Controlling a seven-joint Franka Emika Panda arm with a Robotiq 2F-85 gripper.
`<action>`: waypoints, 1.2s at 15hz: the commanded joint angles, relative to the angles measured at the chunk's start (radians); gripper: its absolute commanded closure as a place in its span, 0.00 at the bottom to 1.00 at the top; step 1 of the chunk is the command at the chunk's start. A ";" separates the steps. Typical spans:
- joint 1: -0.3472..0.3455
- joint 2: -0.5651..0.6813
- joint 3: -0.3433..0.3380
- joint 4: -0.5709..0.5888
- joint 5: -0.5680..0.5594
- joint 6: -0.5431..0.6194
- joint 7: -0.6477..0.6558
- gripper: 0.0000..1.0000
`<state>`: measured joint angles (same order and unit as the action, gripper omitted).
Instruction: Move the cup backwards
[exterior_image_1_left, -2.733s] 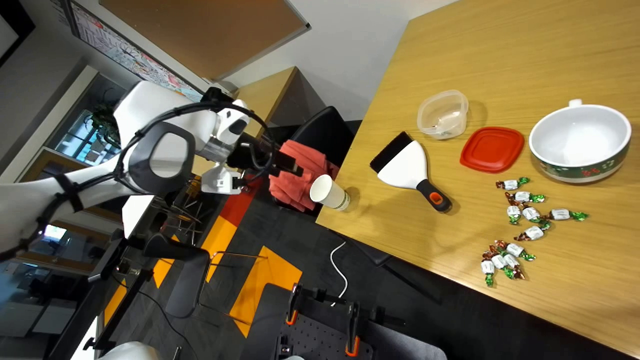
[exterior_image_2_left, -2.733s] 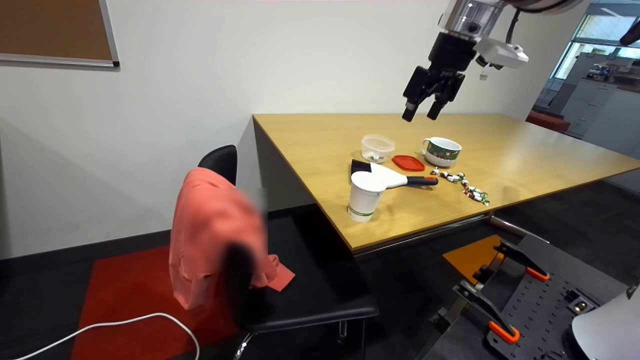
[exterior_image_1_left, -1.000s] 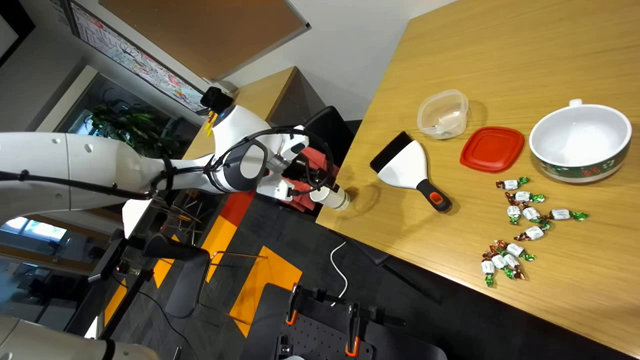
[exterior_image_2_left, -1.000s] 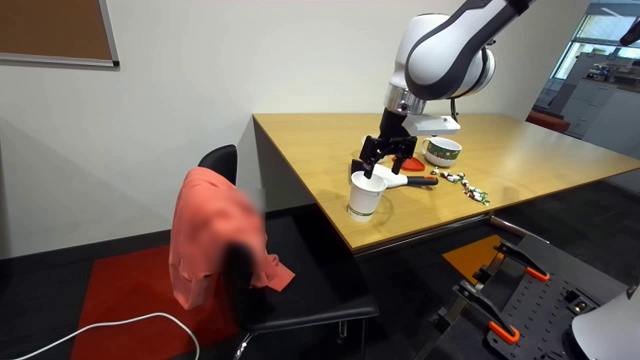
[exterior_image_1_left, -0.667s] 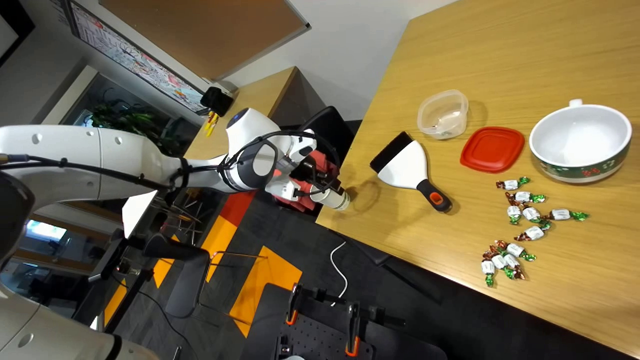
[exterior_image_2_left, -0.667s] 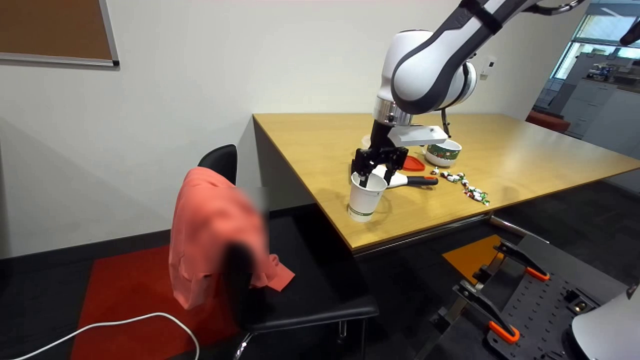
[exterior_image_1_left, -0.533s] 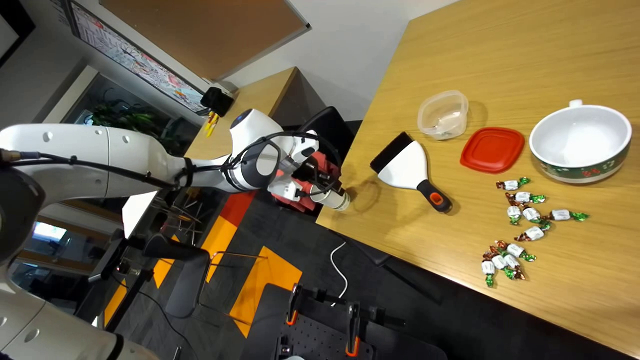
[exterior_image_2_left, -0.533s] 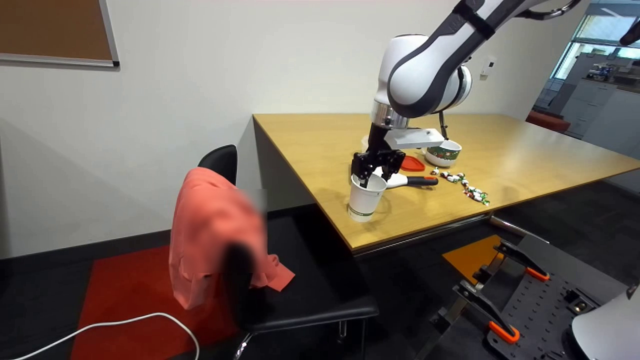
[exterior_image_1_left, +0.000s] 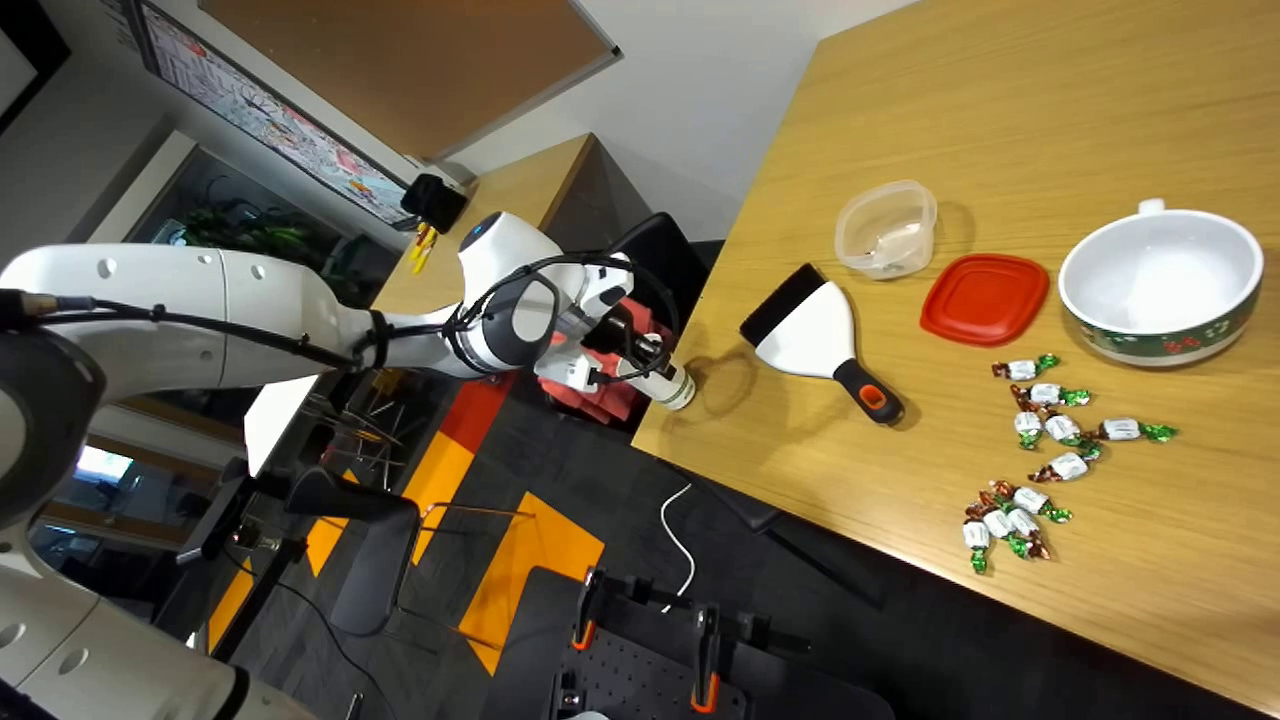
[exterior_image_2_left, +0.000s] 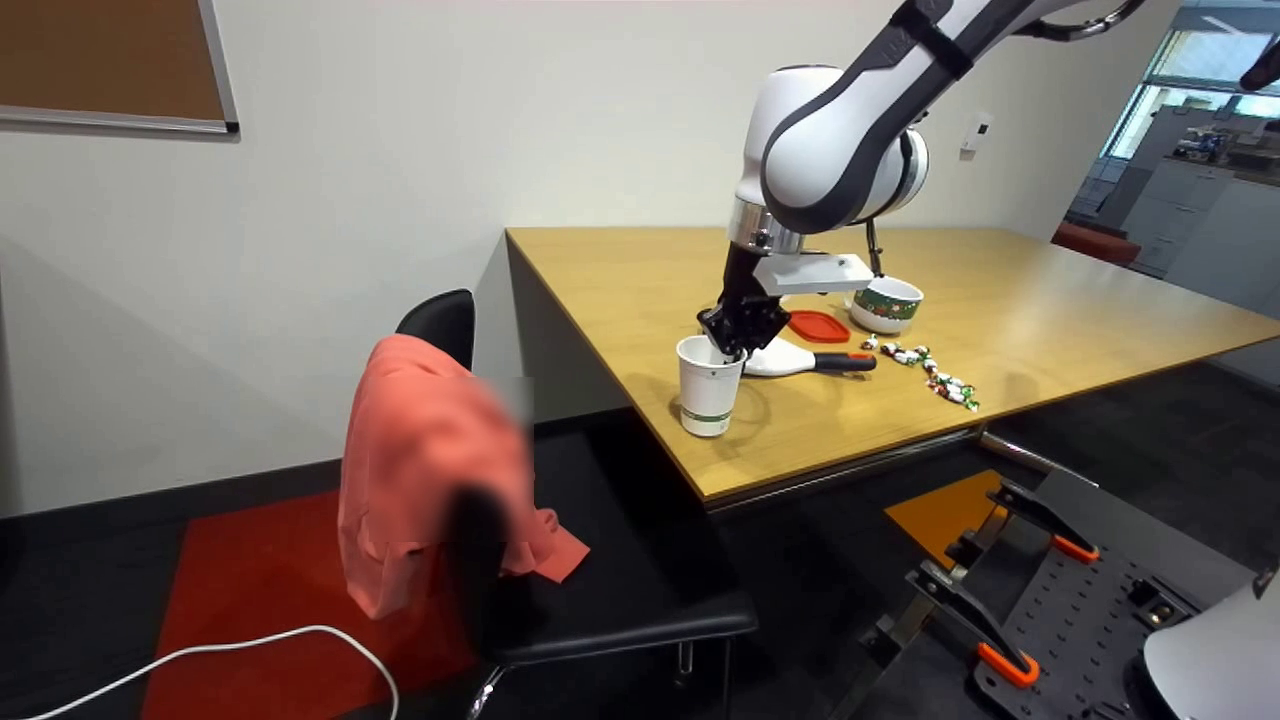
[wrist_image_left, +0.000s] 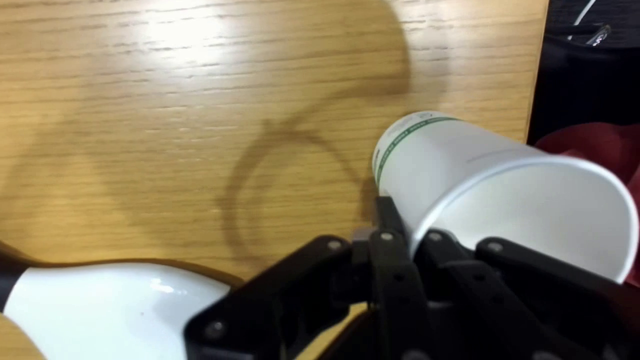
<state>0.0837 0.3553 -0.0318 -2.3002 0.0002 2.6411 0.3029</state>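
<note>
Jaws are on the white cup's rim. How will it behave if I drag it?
The white cup is probably light and may crease under a hard squeeze, since its wall looks thin and papery. It could tip if dragged fast: its base is narrower than its mouth, and the jaws grip only one side of the rim.

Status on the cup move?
Done: the grasp; the gripper pinches the paper cup by its wall. In hand: the move; the cup has shifted slightly toward the chair since a moment ago. Left, probably: more backward travel, then release; the grip is closed.
</note>
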 joint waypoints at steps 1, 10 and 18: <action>0.034 -0.060 -0.022 0.011 -0.012 0.001 0.072 1.00; 0.030 -0.016 -0.115 0.323 -0.057 -0.066 0.338 1.00; 0.013 -0.006 -0.114 0.331 -0.036 -0.052 0.311 1.00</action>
<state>0.1036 0.3496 -0.1519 -1.9707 -0.0346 2.5913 0.6156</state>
